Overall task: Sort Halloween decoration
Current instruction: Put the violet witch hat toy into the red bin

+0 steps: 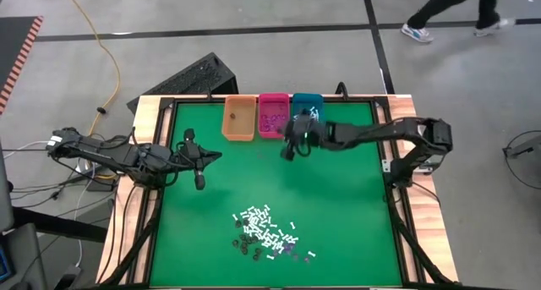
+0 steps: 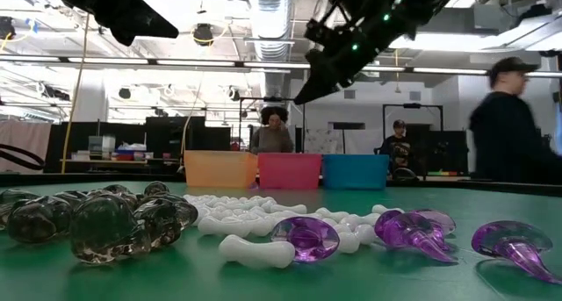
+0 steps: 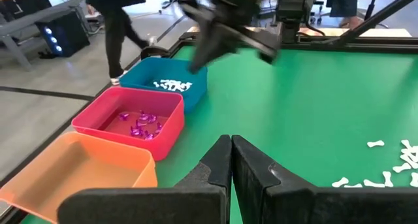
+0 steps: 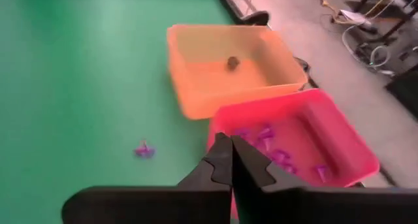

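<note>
The Halloween decoration is a pile [image 1: 266,231] of tiny white sticks, purple bits and dark bits on the green mat near the table's front edge; the low view shows dark pieces [image 2: 97,222], white sticks [image 2: 255,248] and purple ones [image 2: 307,235] up close. One purple bit [image 4: 144,149] lies alone on the mat before the bins. My right gripper [image 1: 287,151] hangs shut above the mat at the pink bin's [image 1: 273,114] near wall; nothing shows between its fingers [image 4: 228,142]. My left gripper [image 1: 216,156] waits shut at the table's left, above the mat.
Three bins stand side by side at the far edge: the orange bin [image 1: 238,118] holds one dark piece [image 4: 232,62], the pink one holds purple bits [image 3: 140,125], and the teal bin [image 1: 306,108] holds white sticks [image 3: 173,85]. People move beyond the table [image 2: 505,117].
</note>
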Robot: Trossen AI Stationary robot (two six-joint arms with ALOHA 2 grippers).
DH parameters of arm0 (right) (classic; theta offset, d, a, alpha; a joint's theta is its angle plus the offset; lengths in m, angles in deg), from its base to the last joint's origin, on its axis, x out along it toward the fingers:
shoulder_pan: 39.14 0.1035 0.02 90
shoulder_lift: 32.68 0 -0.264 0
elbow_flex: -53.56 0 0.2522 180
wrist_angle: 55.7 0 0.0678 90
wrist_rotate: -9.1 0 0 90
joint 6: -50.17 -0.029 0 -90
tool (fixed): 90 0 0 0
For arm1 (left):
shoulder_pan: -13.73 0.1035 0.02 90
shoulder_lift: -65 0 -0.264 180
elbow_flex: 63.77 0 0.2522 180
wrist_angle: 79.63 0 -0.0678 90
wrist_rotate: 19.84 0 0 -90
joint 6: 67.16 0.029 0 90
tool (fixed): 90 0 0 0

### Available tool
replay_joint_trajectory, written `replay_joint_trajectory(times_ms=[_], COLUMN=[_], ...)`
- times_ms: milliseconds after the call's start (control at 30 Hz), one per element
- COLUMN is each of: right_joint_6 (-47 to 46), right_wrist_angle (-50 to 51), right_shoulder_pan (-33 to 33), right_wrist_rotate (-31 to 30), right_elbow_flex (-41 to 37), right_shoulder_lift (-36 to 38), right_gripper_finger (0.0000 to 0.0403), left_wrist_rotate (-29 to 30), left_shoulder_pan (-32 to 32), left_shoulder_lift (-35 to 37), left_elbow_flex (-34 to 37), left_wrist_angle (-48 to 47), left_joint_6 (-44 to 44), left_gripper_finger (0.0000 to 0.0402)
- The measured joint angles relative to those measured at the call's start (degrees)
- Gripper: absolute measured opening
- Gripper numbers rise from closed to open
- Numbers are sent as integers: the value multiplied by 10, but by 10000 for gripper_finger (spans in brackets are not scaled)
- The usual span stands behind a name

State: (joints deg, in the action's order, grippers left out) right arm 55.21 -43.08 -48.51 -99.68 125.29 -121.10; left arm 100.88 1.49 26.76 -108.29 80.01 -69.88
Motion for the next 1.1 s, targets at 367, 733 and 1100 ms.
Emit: replay_joint_trajectory(times_ms=[367,733,1100], right_joint_6=[-40,-20,-20], right_wrist_angle=[-69,-145,-88], right_shoulder_pan=[-12,4,-9], right_wrist_rotate=[169,128,127], right_elbow_flex=[1,90,131], right_shoulder_lift=[-62,-228,-268], right_gripper_finger=[119,194,182], left_wrist_rotate=[1,16,16], left_shoulder_pan=[0,5,7], left_shoulder_lift=[0,-17,-26], left_elbow_flex=[0,-1,0], left_wrist_angle=[-6,-32,-48], left_joint_6=[-6,-10,-10], left_gripper_finger=[0,0,0])
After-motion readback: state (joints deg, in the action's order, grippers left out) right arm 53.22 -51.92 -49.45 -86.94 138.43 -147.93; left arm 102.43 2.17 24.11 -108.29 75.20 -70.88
